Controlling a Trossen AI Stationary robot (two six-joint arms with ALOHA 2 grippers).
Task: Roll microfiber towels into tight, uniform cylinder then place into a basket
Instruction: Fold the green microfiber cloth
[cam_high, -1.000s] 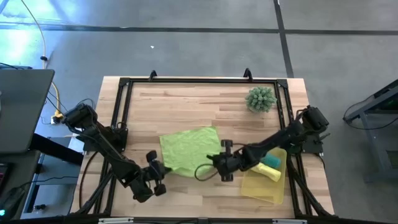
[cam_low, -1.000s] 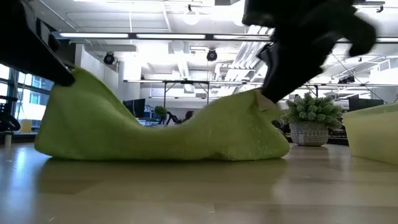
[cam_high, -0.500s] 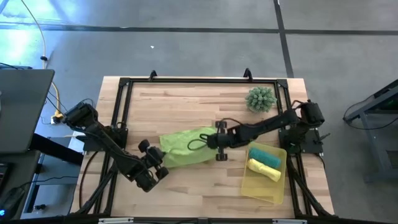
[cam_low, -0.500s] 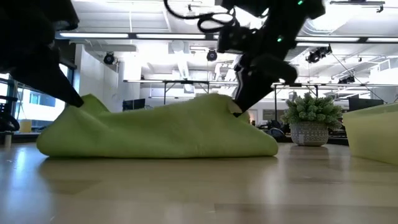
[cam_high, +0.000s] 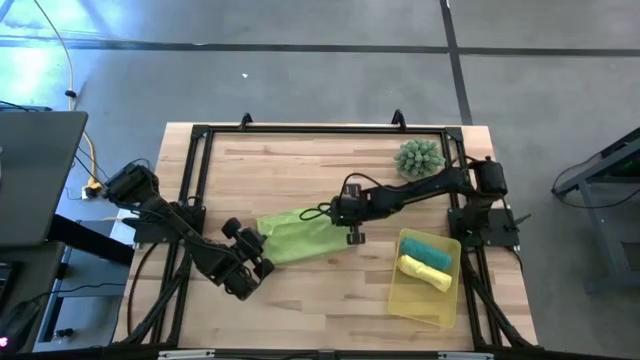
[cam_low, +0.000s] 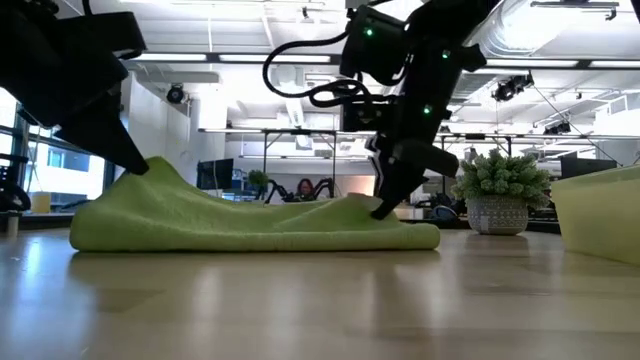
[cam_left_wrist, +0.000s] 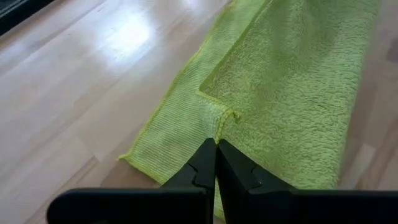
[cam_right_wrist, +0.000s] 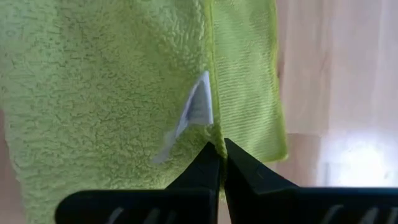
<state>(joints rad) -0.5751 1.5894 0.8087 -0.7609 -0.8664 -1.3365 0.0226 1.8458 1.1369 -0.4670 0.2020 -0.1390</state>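
Note:
The lime green towel (cam_high: 300, 240) lies at the table's middle, folded over into a long strip. My left gripper (cam_high: 258, 243) is shut on its left end, and my right gripper (cam_high: 338, 216) is shut on its right end. The yellow basket (cam_high: 405, 300) stands at the near right. In it lie the rolled teal towel (cam_high: 432, 250) and the rolled yellow towel (cam_high: 425, 272). My left gripper pinches a corner of the folded-over upper layer (cam_left_wrist: 219, 124) between its two fingers, slanting down from above. That end (cam_low: 150, 175) stands a little raised; the rest of the towel lies on the table. My right gripper pinches the towel's hemmed edge beside the white label (cam_right_wrist: 214, 134) between its two fingers, pointing down. That end (cam_low: 385, 212) is low on the table.
A spiky green plant in a pot (cam_high: 419, 158) stands at the far right, also in the low view (cam_low: 497, 190). A black frame (cam_high: 300, 130) runs around the table top. The basket's wall (cam_low: 600, 215) shows at the right in the low view.
Both grippers have gone toward the table's far edge and down, carrying the towel's near edge over its far part. The towel, spread out before, now lies folded into a narrower strip. Its raised ends have sunk, the right one down to the table.

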